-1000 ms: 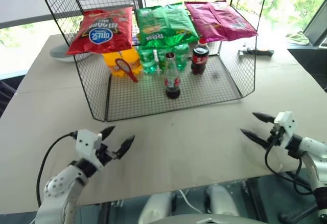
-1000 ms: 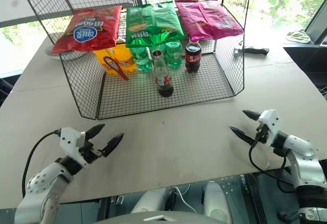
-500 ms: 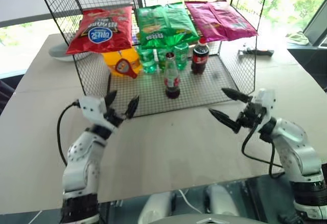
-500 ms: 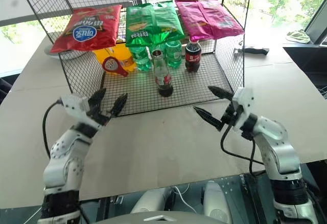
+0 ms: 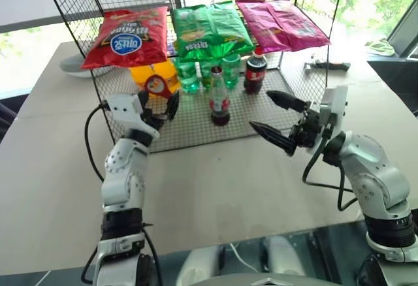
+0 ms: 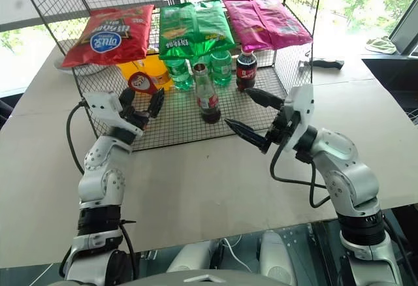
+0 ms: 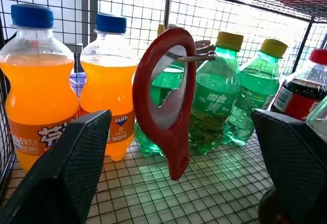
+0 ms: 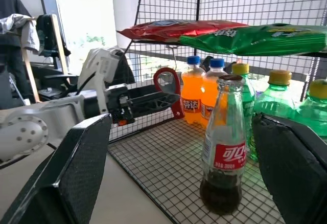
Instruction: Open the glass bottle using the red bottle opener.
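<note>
A: Where's the glass bottle?

B: It stands upright on the wire floor of the mesh rack, near the front edge and about the middle. It has dark liquid at the bottom, a red label band and a long thin neck.

A: And the red bottle opener?

B: It hangs from a small metal hook inside the rack, ring head up and handle pointing down, in front of the orange soda bottles. It is to the left of the glass bottle and apart from it.

A: What are the grippers doing?

B: The left gripper is raised at the front left of the rack, its two black fingers spread wide with nothing between them. In its wrist view the opener hangs between the fingers but further back, not touched. The right gripper is held up at the front right of the rack, pointing toward the glass bottle, its fingers also wide apart and empty. In its wrist view the bottle stands between them, further back and untouched.

A: What else is in there?

B: Green soda bottles stand behind the glass bottle, and a plastic cola bottle with a red cap is to its right. On the top shelf lie a red snack bag, a green one and a pink one. The rack sits on a pale table
</note>
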Available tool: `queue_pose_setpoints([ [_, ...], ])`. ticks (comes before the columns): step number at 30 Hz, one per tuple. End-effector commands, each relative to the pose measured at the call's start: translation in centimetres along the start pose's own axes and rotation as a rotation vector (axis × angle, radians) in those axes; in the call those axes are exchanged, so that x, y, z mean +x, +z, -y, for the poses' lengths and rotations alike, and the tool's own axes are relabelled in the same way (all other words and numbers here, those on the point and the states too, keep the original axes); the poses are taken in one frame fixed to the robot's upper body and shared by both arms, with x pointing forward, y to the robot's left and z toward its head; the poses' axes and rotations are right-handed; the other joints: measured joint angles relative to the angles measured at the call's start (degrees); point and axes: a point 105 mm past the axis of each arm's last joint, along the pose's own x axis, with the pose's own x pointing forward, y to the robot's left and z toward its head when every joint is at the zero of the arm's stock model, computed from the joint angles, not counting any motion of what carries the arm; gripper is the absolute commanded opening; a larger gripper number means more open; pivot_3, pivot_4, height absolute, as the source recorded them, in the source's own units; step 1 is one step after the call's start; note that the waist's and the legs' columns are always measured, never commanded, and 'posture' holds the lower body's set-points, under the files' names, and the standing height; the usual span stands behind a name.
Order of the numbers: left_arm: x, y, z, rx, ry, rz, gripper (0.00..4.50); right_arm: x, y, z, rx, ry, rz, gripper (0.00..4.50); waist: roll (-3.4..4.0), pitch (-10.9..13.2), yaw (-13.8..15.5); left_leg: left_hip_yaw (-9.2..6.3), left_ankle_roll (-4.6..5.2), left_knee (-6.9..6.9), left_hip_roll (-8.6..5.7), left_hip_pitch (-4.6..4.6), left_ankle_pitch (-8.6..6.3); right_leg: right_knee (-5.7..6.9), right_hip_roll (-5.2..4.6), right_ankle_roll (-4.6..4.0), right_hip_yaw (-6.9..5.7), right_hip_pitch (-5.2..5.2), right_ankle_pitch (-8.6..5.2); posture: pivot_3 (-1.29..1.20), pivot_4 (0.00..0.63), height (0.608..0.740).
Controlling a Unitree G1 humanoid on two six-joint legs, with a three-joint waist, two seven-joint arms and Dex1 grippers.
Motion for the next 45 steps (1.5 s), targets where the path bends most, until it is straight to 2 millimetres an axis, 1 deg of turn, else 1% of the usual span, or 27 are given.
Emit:
queue_pose_setpoints([
  [1, 0.5, 1.9, -0.3, 0.025, 0.006, 0.079, 4.5, 0.3, 1.3, -0.6, -0.033, 0.024, 0.037, 4.39, 0.0, 0.0, 0.0, 0.0, 0.0, 0.0, 0.0, -0.01, 0.0, 0.0, 0.0, 0.0, 0.0, 0.0, 0.0, 0.0, 0.15, 0.74],
  [3, 0.6, 2.1, 0.0, 0.018, -0.007, 0.089, 4.5, 0.3, 1.2, -0.6, -0.034, 0.022, 0.036, 4.39, 0.0, 0.0, 0.0, 0.0, 0.0, 0.0, -0.01, -0.02, 0.0, -0.01, -0.01, 0.0, 0.01, -0.02, 0.0, 0.0, 0.15, 0.74],
  [5, 0.5, 2.2, 0.3, 0.003, -0.026, 0.101, 3.99, 0.3, 1.1, -0.6, -0.04, 0.02, 0.033, 4.5, 0.0, 0.0, 0.0, 0.0, 0.0, 0.0, -0.01, -0.02, 0.0, 0.0, -0.01, 0.0, 0.0, -0.03, 0.0, 0.0, 0.15, 0.74],
  [6, 0.4, 2.3, 0.4, 0.0, -0.029, 0.104, 3.82, 0.3, 1.1, -0.6, -0.041, 0.019, 0.032, 4.5, 0.0, 0.0, 0.0, 0.0, 0.0, 0.0, 0.0, -0.02, 0.0, 0.0, -0.01, 0.0, 0.01, -0.02, 0.0, 0.0, 0.15, 0.74],
  [7, 0.3, 2.3, 0.5, -0.002, -0.031, 0.106, 3.26, 0.3, 1.1, -0.6, -0.042, 0.019, 0.033, 4.5, 0.0, 0.0, 0.0, 0.0, 0.0, 0.0, 0.0, -0.02, 0.0, 0.01, 0.0, 0.0, 0.01, -0.02, 0.0, 0.0, 0.15, 0.74],
  [8, 0.2, 2.3, 0.5, -0.004, -0.032, 0.106, 2.87, 0.3, 1.1, -0.6, -0.042, 0.019, 0.033, 4.5, 0.0, 0.0, 0.0, 0.0, 0.0, 0.01, 0.0, -0.02, 0.0, 0.01, 0.0, 0.0, 0.01, -0.02, 0.0, 0.0, 0.15, 0.74],
  [10, -0.1, 2.2, 0.4, -0.006, -0.028, 0.102, 1.91, 0.4, 1.1, -0.6, -0.042, 0.019, 0.032, 4.5, 0.0, 0.0, -0.1, 0.0, 0.0, 0.01, 0.0, -0.02, 0.0, 0.01, 0.0, 0.0, 0.01, -0.02, 0.0, 0.0, 0.15, 0.74],
  [11, -0.2, 2.2, 0.4, -0.006, -0.027, 0.101, 1.55, 0.4, 1.1, -0.6, -0.042, 0.019, 0.032, 4.5, 0.0, 0.0, -0.1, 0.0, 0.0, 0.01, 0.0, -0.02, 0.0, 0.01, 0.0, 0.0, 0.01, -0.02, 0.0, 0.0, 0.15, 0.74],
  [12, -0.3, 2.1, 0.3, -0.006, -0.026, 0.099, 0.97, 0.4, 1.0, -0.6, -0.042, 0.02, 0.031, 4.5, 0.0, 0.0, -0.1, 0.0, 0.0, 0.01, 0.0, -0.02, 0.0, 0.01, 0.0, 0.0, 0.01, -0.03, 0.0, 0.0, 0.15, 0.74],
  [14, -0.4, 2.1, 0.2, -0.003, -0.021, 0.097, 0.2, 0.4, 0.9, -0.6, -0.043, 0.022, 0.028, 4.5, 0.0, 0.0, -0.1, 0.0, 0.0, 0.01, 0.0, -0.02, 0.0, 0.01, 0.0, 0.0, 0.01, -0.03, 0.0, 0.0, 0.15, 0.74],
  [15, -0.5, 2.2, 0.1, -0.002, -0.016, 0.096, 0.02, 0.4, 0.9, -0.6, -0.043, 0.023, 0.028, 4.5, 0.0, 0.0, -0.1, 0.0, 0.0, 0.02, 0.0, -0.02, 0.0, 0.02, 0.0, 0.0, 0.01, -0.03, 0.0, 0.0, 0.15, 0.74],
  [19, -0.7, 2.8, -0.2, -0.051, 0.001, 0.12, 0.02, 0.7, 0.9, -0.6, -0.041, 0.032, 0.033, 4.5, 0.0, 0.0, 0.0, 0.0, 0.0, 0.03, 0.0, -0.02, 0.0, 0.02, 0.0, 0.0, 0.01, -0.02, 0.0, 0.0, 0.15, 0.74],
  [25, -0.9, 3.9, 1.5, -0.216, -0.103, 0.153, 0.02, 0.8, 0.9, -0.6, -0.041, 0.043, 0.036, 4.5, 0.0, 0.0, -0.1, 0.0, 0.0, 0.04, 0.0, -0.02, 0.0, 0.02, -0.01, 0.0, 0.01, -0.02, 0.0, 0.0, 0.15, 0.74],
  [33, -1.7, 3.0, 2.8, -0.346, -0.177, 0.094, 0.02, 1.2, 0.8, -0.4, -0.046, 0.051, 0.038, 4.5, 0.0, 0.0, -0.1, 0.01, 0.0, 0.05, 0.0, -0.01, 0.01, 0.04, 0.01, 0.0, 0.02, -0.02, 0.0, 0.0, 0.15, 0.74],
  [38, -2.0, 3.3, 3.6, -0.471, -0.227, 0.095, 0.02, 1.4, 0.7, -0.4, -0.05, 0.053, 0.04, 4.5, 0.0, 0.0, -0.1, 0.0, 0.0, 0.06, 0.0, -0.01, 0.01, 0.04, 0.01, 0.0, 0.02, -0.02, 0.0, 0.0, 0.15, 0.74],
  [40, -2.2, 3.5, 4.2, -0.534, -0.271, 0.089, 0.02, 1.4, 0.4, -0.2, -0.041, 0.045, 0.02, 4.5, 0.0, 0.0, -0.1, 0.0, 0.0, 0.06, 0.01, -0.01, 0.01, 0.04, 0.02, 0.0, 0.02, -0.02, 0.0, 0.0, 0.15, 0.74],
  [43, -2.8, 2.6, 5.9, -0.558, -0.372, -0.016, 0.02, 1.4, -1.0, -0.2, 0.014, 0.03, -0.063, 4.5, 0.0, 0.0, -0.2, 0.0, 0.0, 0.06, 0.01, -0.02, 0.0, 0.04, 0.02, 0.0, 0.02, -0.02, 0.0, 0.0, 0.15, 0.74],
  [45, -3.2, 2.3, 6.5, -0.576, -0.416, -0.054, 0.02, 1.3, -1.6, -0.4, 0.065, 0.039, -0.101, 4.5, 0.0, 0.0, -0.3, 0.02, 0.0, 0.06, 0.0, -0.02, 0.01, 0.04, 0.02, 0.0, 0.04, -0.03, 0.0, 0.0, 0.15, 0.74],
])
